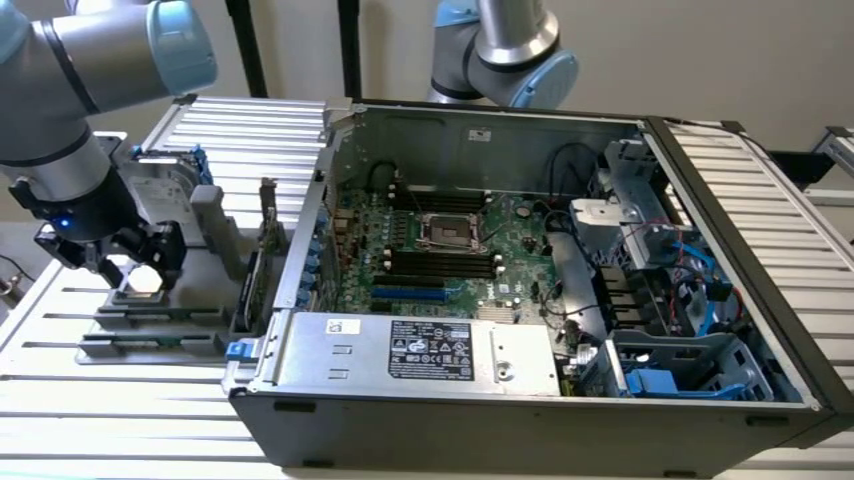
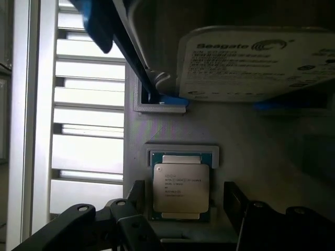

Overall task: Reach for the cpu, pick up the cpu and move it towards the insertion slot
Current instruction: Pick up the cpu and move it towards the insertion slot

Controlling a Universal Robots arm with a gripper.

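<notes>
Cpu (image 2: 180, 188): silvery top up, flat in the square recess of a grey holder (image 2: 251, 141), on the slatted counter (image 1: 80, 400) at the exterior view's left. Fingers (image 2: 234, 197): spread apart, one on each side of the chip, a gap on both sides, grasping nothing. Seagate hard drive (image 2: 251, 63): blue-framed, near the chip on the same holder. Insertion slot (image 1: 451, 231): well apart, inside the open computer case (image 1: 334, 420).

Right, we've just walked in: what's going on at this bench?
The robot's gripper hangs open over the cpu, one finger on each side, with a gap between each finger and the chip. The cpu lies flat in a recess of the grey holder, outside the open computer case. The insertion slot shows a dark centre.
</notes>
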